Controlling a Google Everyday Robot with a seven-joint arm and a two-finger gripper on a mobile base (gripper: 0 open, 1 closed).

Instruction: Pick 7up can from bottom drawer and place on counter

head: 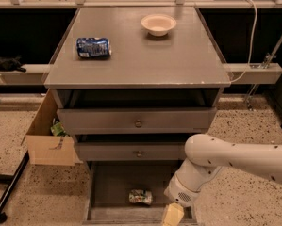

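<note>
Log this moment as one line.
tool: over bottom drawer, front right | 7up can: lying in drawer, not held | counter: blue can, bowl

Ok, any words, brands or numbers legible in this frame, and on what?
None can be read.
Blue and white can on the counter: print blurred.
7up can in the drawer: markings blurred.
Gripper, at the drawer's front right: no text.

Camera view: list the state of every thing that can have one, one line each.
7up can: lying on its side on the drawer floor, not held.
drawer: pulled open.
two upper drawers: far less drawn out.
blue can: on its side on the counter.
bowl: upright, empty.
cardboard box: open-topped, on the floor.
gripper: low at the drawer's front right, apart from the can.
</note>
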